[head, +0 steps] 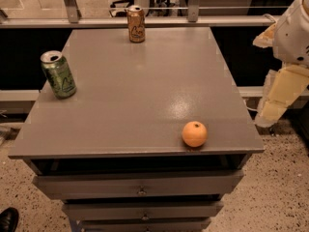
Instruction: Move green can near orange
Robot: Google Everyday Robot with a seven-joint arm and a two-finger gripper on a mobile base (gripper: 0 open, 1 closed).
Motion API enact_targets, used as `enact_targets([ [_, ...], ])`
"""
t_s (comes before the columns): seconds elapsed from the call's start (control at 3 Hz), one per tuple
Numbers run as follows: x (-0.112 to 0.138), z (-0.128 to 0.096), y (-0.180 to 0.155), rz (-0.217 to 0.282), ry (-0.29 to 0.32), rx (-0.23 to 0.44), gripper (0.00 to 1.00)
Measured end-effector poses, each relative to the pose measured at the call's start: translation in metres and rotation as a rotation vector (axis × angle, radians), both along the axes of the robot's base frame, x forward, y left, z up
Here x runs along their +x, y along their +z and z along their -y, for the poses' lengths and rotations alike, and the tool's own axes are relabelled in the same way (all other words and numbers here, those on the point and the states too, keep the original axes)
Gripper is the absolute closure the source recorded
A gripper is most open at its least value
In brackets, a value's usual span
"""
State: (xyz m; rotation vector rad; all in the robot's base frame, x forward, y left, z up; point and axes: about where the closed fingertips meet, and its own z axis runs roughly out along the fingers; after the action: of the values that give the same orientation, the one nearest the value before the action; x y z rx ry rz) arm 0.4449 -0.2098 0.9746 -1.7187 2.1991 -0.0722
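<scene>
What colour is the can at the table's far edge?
It's an orange-brown can, silver top, camera view; the gripper hangs right of the table.

The green can [58, 75] is glossy printed metal with a bare silver top. The orange [194, 134] has a matt peel. The table [145, 95] has a smooth, grey, semi-gloss top. The gripper [279, 98], at the right frame edge, looks pale and matt.

Yellow-marked green can [58, 76], orange [194, 134], grey table [145, 91]; cream hand [270, 111] at right.

On the surface [145, 91], the left can [58, 75] stands by the left edge, the far can [136, 24] at the back edge, the orange [194, 134] near the front right corner; the gripper [276, 103] hangs beyond the right edge
</scene>
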Motion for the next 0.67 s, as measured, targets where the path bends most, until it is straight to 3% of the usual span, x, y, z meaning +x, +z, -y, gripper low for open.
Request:
enact_targets([
  [0.33,0.023,-0.022,-0.01,0.022,0.035,0.095,0.0],
  [0.67,0.058,-0.06,-0.018,0.048,0.08,0.234,0.0],
])
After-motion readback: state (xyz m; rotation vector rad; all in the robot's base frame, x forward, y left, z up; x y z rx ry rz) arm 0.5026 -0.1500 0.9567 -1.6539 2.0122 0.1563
